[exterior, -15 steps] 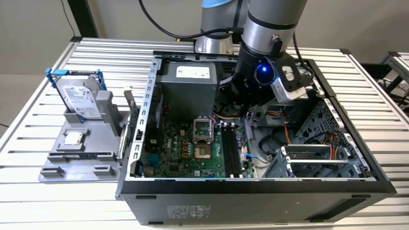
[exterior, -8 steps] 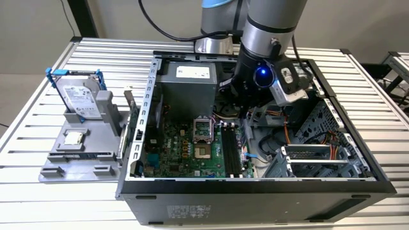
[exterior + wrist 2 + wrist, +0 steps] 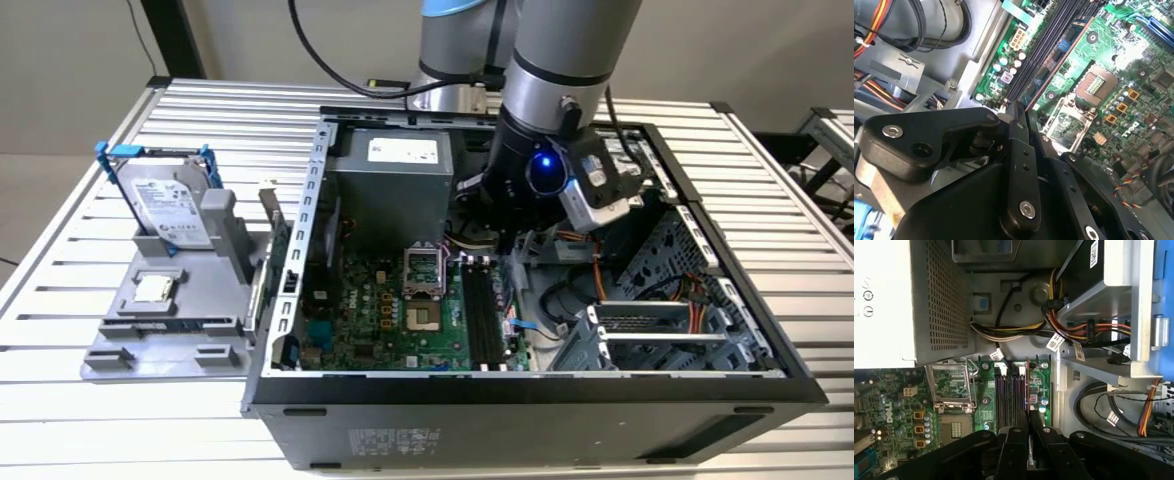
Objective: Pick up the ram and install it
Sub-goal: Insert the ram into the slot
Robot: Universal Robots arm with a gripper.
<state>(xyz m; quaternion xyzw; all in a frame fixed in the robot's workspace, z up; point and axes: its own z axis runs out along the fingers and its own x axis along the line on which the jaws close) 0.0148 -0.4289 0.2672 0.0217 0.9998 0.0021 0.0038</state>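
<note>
In the exterior view, an open computer case [image 3: 534, 385] lies on its side on a slatted metal table [image 3: 80, 400]; 1 silver robot arm [image 3: 567, 60] comes down from the top of the picture into the case, its black wrist bent low over the far end of the green motherboard [image 3: 400, 325]; the gripper [image 3: 505, 240] sits just above the black memory slots [image 3: 483, 320], hidden mostly by the wrist; a grey power supply [image 3: 387, 185] stands in the case toward the exterior view's left of the arm; outside the case, on the exterior view's left, a grey stand [image 3: 174, 320] carries a silver hard drive in a blue frame [image 3: 167, 200].

In the second wrist view, the gripper's 2 black fingers [image 3: 1018, 150] are drawn close together, pinching the ram [image 3: 1054, 70], a thin stick seen edge-on with a reddish edge; the ram runs away from the fingertips along the black slots, lying in line with them; whether it is fully seated cannot be told; the empty processor socket [image 3: 1096, 85] lies beside the slots.

In the first wrist view, the gripper [image 3: 1028, 432] points straight down at the slots [image 3: 1010, 395]; the fingers [image 3: 1015, 445] clamp the ram [image 3: 1027, 385], which stands on edge at the slot nearest the metal drive cage [image 3: 1104, 315]; bundled coloured cables [image 3: 1019, 332] run past the slot ends.
</note>
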